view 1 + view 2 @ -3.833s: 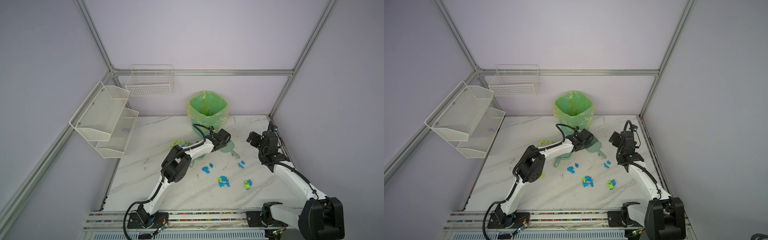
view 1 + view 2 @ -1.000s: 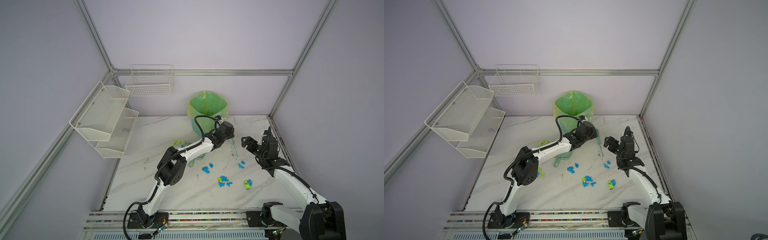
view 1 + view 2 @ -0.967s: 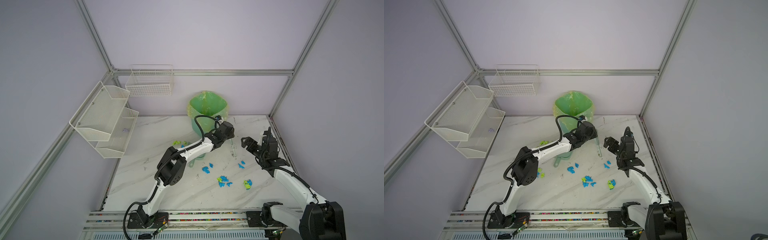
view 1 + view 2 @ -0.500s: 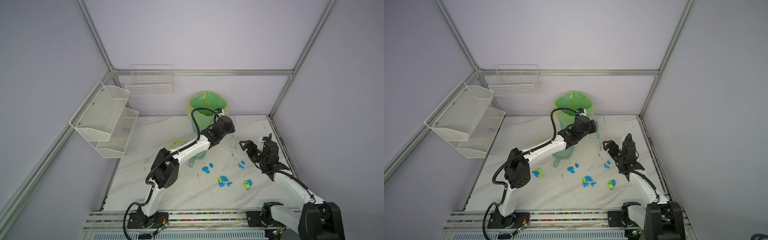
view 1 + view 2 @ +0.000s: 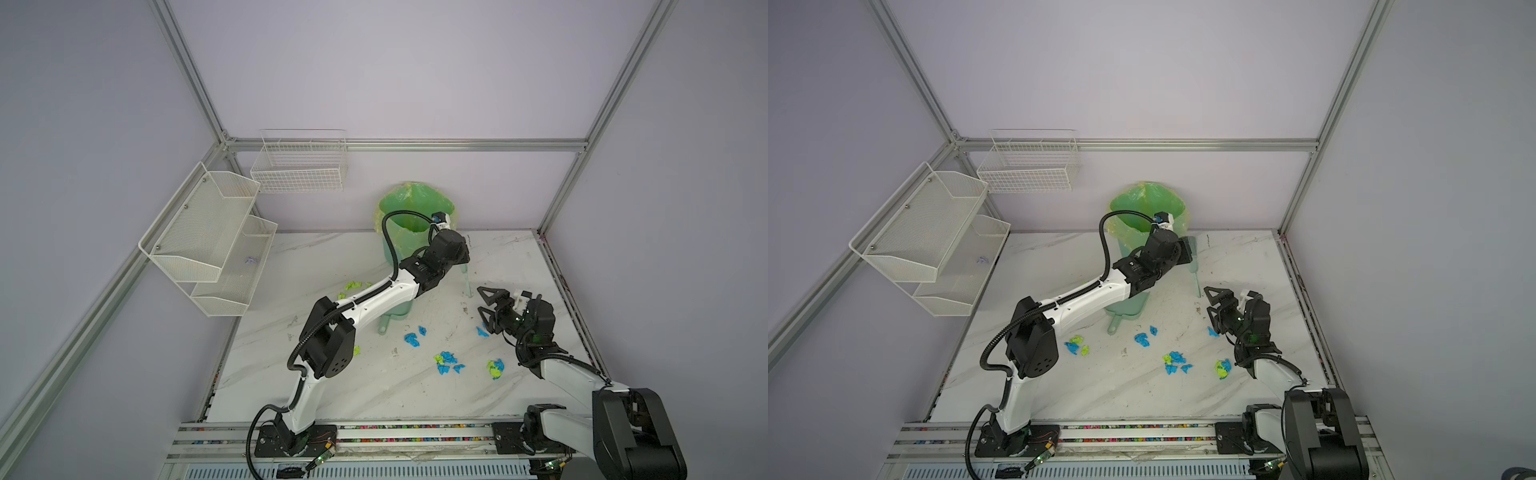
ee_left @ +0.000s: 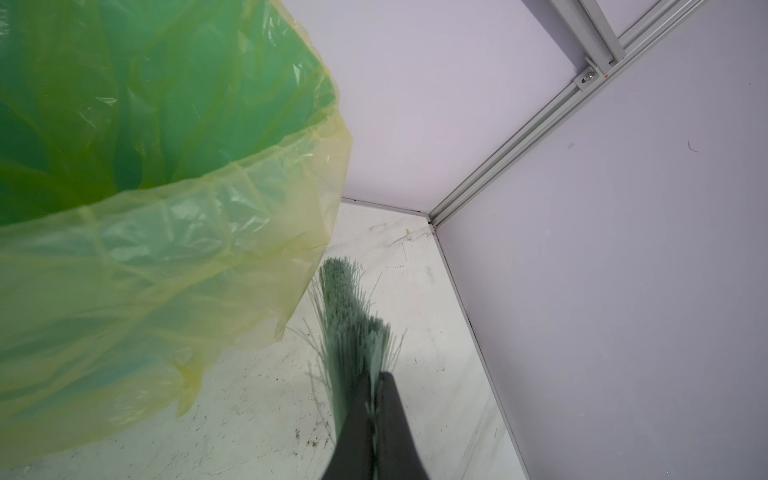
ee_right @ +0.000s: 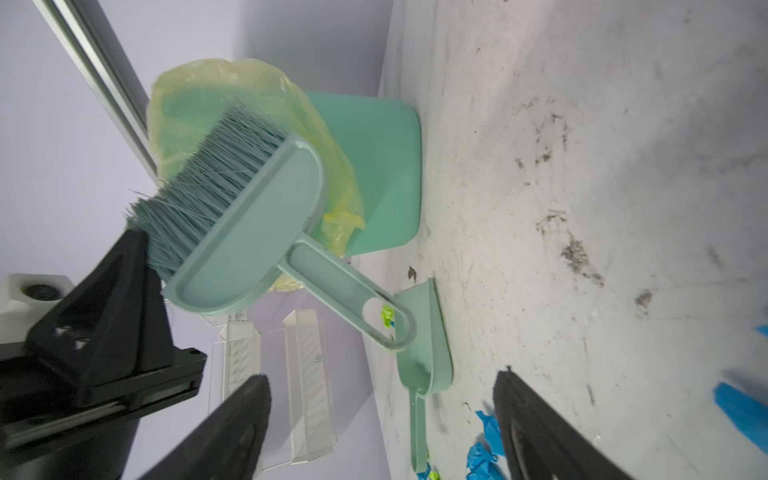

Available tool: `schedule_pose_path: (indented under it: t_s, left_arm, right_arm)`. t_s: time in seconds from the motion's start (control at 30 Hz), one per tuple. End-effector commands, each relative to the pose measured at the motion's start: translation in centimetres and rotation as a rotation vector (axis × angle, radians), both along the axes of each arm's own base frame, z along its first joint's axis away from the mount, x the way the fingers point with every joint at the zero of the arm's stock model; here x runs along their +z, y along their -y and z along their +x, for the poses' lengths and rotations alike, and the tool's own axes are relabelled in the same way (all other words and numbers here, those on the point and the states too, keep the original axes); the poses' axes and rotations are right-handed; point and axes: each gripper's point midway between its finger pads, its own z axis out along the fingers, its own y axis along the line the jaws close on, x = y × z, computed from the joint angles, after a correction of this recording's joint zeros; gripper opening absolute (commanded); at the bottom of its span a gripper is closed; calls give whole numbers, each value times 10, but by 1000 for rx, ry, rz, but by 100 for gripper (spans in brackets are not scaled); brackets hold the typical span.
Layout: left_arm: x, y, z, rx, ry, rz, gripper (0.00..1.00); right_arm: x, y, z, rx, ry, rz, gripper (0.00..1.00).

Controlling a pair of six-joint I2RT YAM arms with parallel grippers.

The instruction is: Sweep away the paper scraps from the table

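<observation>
Green plastic lines the bin (image 5: 415, 208) at the back of the table (image 5: 332, 257). In both top views the left gripper (image 5: 460, 255) is up beside the bin's rim, shut tight on the brush (image 5: 467, 282). The brush handle hangs down and away from the bin. I think it is held like this so the other arm can take the handle. The right gripper (image 5: 482, 302) waits near that handle, a bit farther from the bin. Its jaws are wide apart and hold nothing. The dustpan (image 5: 395, 318) lies flat on the table close to the foot of the bin, under the left arm. The scraps (image 5: 446, 361), blue and yellow-green, lie on the table farther from the bin than the dustpan. More scraps (image 5: 1075, 345) show in a top view beside the left arm's elbow.

From the left wrist, two dark fingers (image 6: 390, 415) pinch the brush (image 6: 349, 307) at its bristle end. The bristles reach out just beside the bin's bag (image 6: 145, 208), above the table.

From the right wrist, the brush (image 7: 257, 220) is in front of the bin, and its looped handle points at the right gripper (image 7: 380, 376). The jaws stand wide and do not touch it. The dustpan (image 7: 428, 345) lies past the handle. Blue scraps (image 7: 482, 453) lie near one finger (image 7: 536, 424). No scraps look swept up yet.
</observation>
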Motion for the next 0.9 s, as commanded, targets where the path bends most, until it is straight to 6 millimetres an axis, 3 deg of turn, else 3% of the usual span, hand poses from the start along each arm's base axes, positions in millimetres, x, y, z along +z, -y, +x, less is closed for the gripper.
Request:
schedule_pose_path:
  t_s: [0.0, 0.4, 0.6, 0.87]
  left_arm:
    - [44, -12, -4, 16, 78, -74, 0]
    - [69, -8, 4, 20, 94, -173, 0]
    - [72, -4, 5, 15, 82, -228, 0]
    - [76, -1, 8, 22, 79, -251, 0]
  right_arm:
    - [31, -1, 4, -15, 85, 177, 86]
    - [40, 3, 9, -43, 147, 391, 81]
    - [48, -1, 15, -22, 139, 464, 81]
    - [35, -7, 17, -19, 54, 514, 77]
